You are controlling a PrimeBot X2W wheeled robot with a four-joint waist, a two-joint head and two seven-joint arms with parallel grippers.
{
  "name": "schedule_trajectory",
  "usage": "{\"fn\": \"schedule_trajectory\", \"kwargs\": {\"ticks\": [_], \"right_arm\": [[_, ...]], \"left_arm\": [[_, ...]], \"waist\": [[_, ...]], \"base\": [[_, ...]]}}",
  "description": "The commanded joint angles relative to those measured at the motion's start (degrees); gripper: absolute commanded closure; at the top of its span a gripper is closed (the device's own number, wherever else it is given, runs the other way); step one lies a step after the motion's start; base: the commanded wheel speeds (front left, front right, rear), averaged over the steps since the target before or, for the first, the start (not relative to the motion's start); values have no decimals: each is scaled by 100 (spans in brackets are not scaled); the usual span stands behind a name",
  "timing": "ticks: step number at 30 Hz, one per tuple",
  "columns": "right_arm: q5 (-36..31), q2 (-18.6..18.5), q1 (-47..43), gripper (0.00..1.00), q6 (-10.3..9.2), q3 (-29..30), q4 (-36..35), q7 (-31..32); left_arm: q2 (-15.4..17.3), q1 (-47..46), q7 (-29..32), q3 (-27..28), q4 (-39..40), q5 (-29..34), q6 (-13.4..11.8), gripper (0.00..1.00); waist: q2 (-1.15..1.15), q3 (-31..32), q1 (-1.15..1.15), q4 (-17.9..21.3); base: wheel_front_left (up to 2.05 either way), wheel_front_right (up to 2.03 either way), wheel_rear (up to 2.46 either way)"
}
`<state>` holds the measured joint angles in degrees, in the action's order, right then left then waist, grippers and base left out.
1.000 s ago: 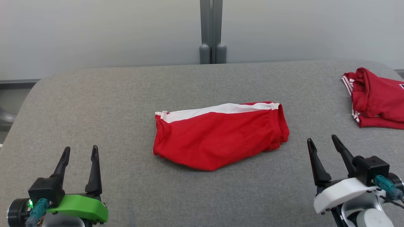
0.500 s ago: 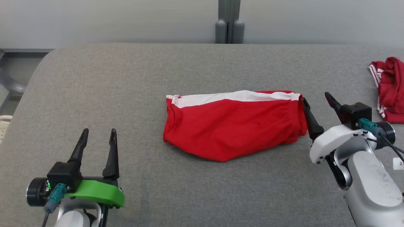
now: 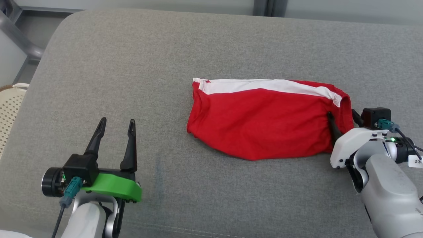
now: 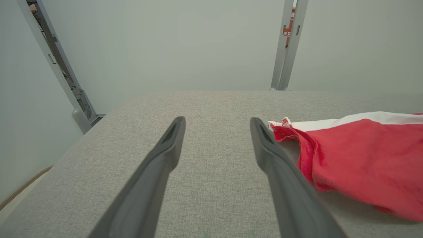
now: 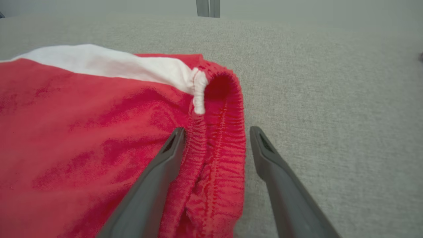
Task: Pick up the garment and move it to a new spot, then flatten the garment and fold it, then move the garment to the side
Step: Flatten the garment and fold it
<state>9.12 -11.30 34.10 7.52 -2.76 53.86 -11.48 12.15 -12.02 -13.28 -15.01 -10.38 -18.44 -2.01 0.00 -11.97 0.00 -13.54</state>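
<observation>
Straddling the gathered waistband of the red garment, lying right of the middle of the grey padded table, with the right gripper spread wide, one finger on the cloth and one just outside it. Probably needing to be sinking deeper before pinching, catching both elastic layers rather than a top fold. Holding the left gripper, likewise spread and empty, toward the front left corner.
</observation>
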Motion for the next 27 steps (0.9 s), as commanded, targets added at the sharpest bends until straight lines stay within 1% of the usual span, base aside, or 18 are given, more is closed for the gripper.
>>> {"fn": "schedule_trajectory", "kwargs": {"ticks": [1,2,4,5,6,7,8,11,13,20,25,27], "right_arm": [[63,40,61,0,-8,61,211,-48],[94,57,72,0,-8,93,339,-68],[312,231,69,0,-7,149,569,-85],[414,322,52,17,-5,138,662,-71],[529,407,28,65,-3,80,744,-42],[620,447,31,85,-3,23,785,-47],[697,478,44,100,-3,-48,822,-65],[900,452,126,100,-4,-203,826,-126],[1083,284,194,100,-7,-341,765,-214],[1414,-419,121,100,-10,-652,621,-231],[1703,-1028,109,100,-10,-894,426,106],[1834,-1151,126,100,-10,-967,337,278]], "left_arm": [[-23,-114,-48,-15,-61,13,27,0],[-41,-136,-58,-29,-87,20,33,0],[-79,-183,-95,-51,-143,28,29,0],[-90,-192,-98,-53,-162,27,28,0],[-101,-196,-105,-54,-184,28,31,0],[-104,-198,-121,-52,-202,28,36,0],[-104,-197,-133,-47,-221,26,39,0],[-98,-201,-149,-34,-262,35,41,0],[-75,-167,-154,-23,-288,41,36,0],[-22,51,-177,52,-268,-1,-33,0],[-15,103,-187,77,-224,-12,-49,0],[-18,105,-190,75,-214,-12,-52,0]], "waist": [[0,-116,0,-126],[0,-120,0,-136],[0,-126,0,-152],[0,-126,0,-149],[0,-122,0,-140],[0,-117,0,-130],[0,-104,0,-112],[0,-63,0,-54],[0,13,0,37],[0,217,0,357],[0,261,0,575],[0,273,0,631]], "base": [[0,0,0],[0,0,0],[0,0,0],[0,0,0],[0,0,0],[0,0,0],[0,0,0],[0,0,0],[0,0,0],[0,0,0],[0,0,0],[0,0,0]]}}
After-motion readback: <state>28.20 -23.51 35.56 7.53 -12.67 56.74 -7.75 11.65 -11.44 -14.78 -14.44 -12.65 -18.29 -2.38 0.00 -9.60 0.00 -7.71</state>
